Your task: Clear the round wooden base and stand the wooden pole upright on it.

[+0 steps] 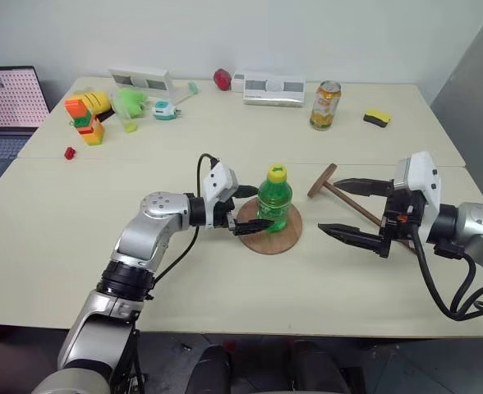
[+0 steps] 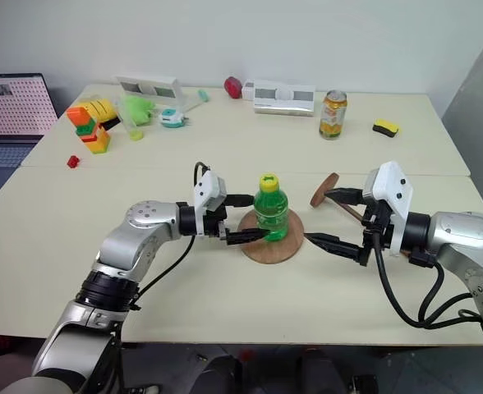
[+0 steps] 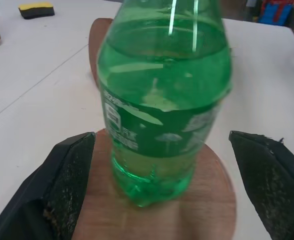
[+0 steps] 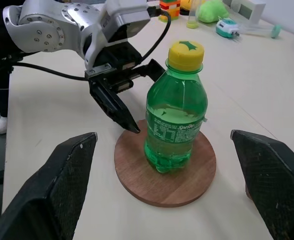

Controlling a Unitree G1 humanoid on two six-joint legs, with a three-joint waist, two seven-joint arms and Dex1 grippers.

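Green bottle (image 1: 274,205) w/ yellow cap stands upright on the round wooden base (image 1: 268,238), mid-table. Left gripper (image 1: 252,209) is spread wide, one finger either side of the bottle, not clamped on it. Right gripper (image 1: 352,212) also wide open & empty, just right of the base; the wooden pole (image 1: 340,194) lies on the table behind it, disc end tilted up
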